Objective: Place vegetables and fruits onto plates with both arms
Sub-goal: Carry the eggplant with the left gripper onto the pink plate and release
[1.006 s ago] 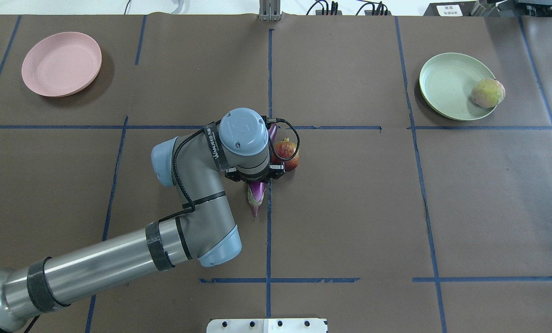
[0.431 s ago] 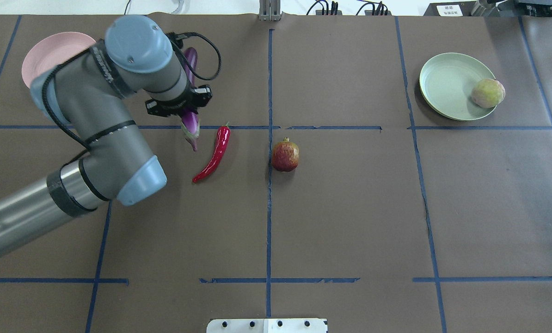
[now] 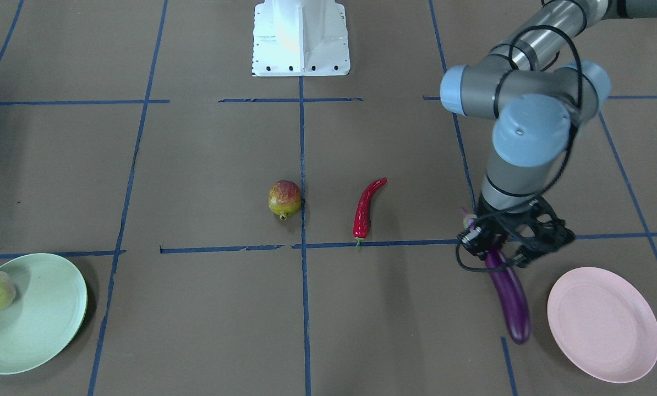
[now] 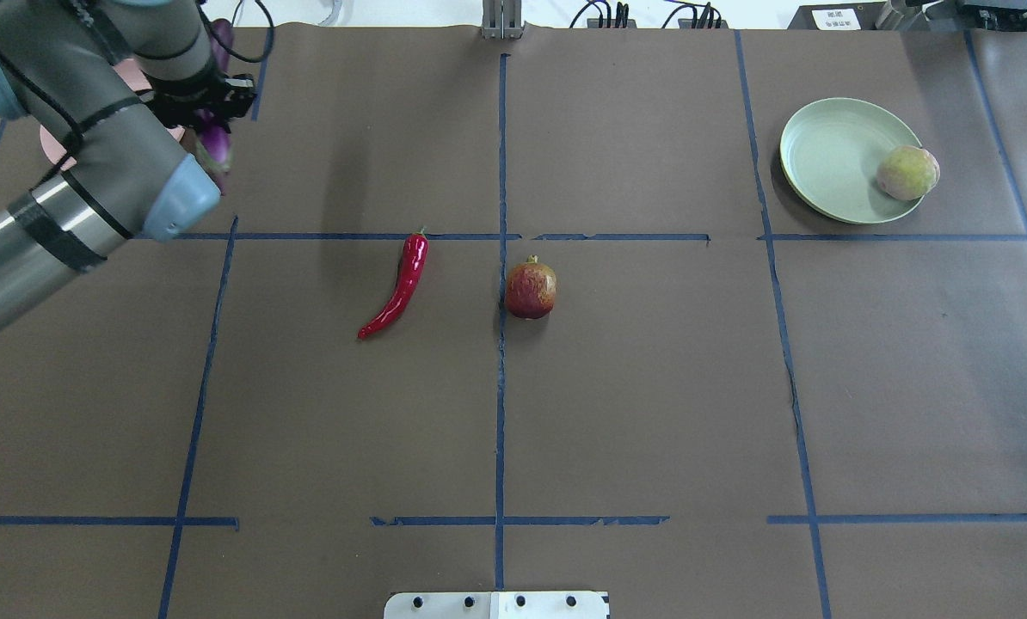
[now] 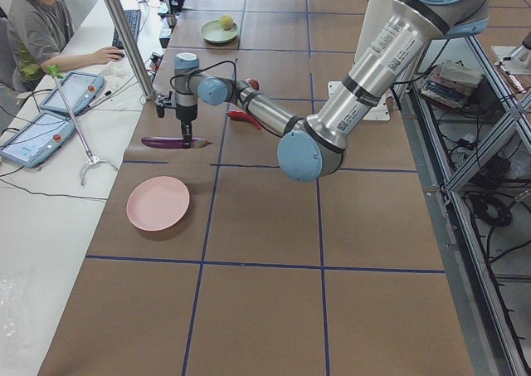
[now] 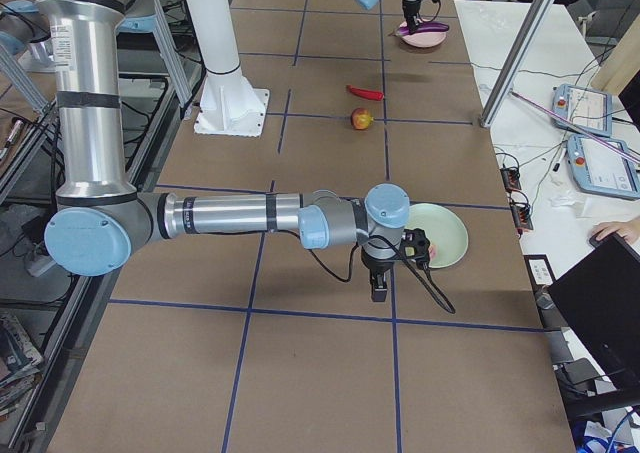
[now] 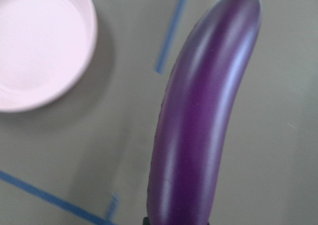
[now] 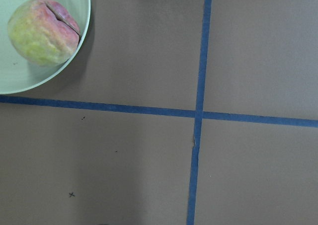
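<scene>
My left gripper [image 3: 497,254] is shut on the purple eggplant [image 3: 510,300] near its cap end and holds it above the table, just beside the pink plate [image 3: 602,323]. In the left wrist view the eggplant [image 7: 203,135] is to the right of the plate [image 7: 39,46], not over it. The red chili [image 4: 397,284] and the pomegranate [image 4: 531,290] lie at the table's middle. The peach [image 4: 907,172] sits at the rim of the green plate [image 4: 832,155]. My right gripper [image 6: 380,285] hangs beside the green plate; it is open.
The white base block [image 3: 301,38] stands at the robot's side of the table. A metal post [image 4: 502,21] is at the far edge. An operator [image 5: 37,27] sits at a side desk with tablets.
My left arm has lifted the eggplant from beside the pomegranate and carried it left and away to the pink plate. The chili now shows uncovered.
</scene>
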{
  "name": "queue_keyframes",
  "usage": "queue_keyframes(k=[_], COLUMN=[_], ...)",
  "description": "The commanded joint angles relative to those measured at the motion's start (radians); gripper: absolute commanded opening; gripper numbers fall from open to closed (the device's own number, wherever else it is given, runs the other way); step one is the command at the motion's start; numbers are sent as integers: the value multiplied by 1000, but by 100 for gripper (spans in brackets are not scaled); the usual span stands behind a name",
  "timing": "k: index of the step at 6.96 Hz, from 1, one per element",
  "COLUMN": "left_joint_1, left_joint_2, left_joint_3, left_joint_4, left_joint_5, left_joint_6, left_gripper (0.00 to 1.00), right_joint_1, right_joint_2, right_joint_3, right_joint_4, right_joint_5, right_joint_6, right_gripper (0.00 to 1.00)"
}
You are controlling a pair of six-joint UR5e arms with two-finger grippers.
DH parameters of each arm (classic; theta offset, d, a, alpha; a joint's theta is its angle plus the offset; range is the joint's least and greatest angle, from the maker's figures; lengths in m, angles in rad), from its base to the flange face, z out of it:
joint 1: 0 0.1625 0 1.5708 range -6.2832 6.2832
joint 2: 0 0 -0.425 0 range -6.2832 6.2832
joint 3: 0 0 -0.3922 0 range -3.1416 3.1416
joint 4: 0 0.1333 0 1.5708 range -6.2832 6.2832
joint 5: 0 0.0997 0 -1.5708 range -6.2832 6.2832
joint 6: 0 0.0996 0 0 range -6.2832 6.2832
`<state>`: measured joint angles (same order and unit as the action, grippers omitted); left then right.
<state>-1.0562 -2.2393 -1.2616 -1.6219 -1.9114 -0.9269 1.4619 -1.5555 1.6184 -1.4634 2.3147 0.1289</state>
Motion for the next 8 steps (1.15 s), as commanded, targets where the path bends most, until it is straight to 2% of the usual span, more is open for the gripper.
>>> queue_keyframes(k=[1, 2, 3, 4, 5, 6, 7, 8], left_joint_1=[-76, -79, -77, -79, -91, -138, -212, -258], left_joint_2=[-3, -20, -31, -33, -33, -26, -17, 65], left_joint_3=[331, 423, 444, 442, 438, 427, 415, 316], left_joint_4=[-241, -321, -325, -329, -338, -332, -328, -326], left_joint_5=[-2, -1, 0, -1, -3, -94, -242, -329], left_joint_6=[228, 241, 243, 266, 334, 427, 516, 545], left_gripper=[3, 8, 22, 99, 100, 100, 100, 100], right_joint_1=[0, 0, 0, 0, -1, -17, -53, -95], right_joint_2=[-1, -2, -2, -2, 0, 0, 6, 15], right_joint_3=[0, 0, 0, 0, 8, 46, 78, 112], right_joint_4=[0, 0, 0, 0, 0, 1, 0, 3], right_joint_5=[0, 0, 0, 0, 0, 2, 2, -1], right_joint_6=[0, 0, 0, 0, 0, -2, 15, 56], right_gripper=[100, 100, 100, 100, 100, 100, 100, 100])
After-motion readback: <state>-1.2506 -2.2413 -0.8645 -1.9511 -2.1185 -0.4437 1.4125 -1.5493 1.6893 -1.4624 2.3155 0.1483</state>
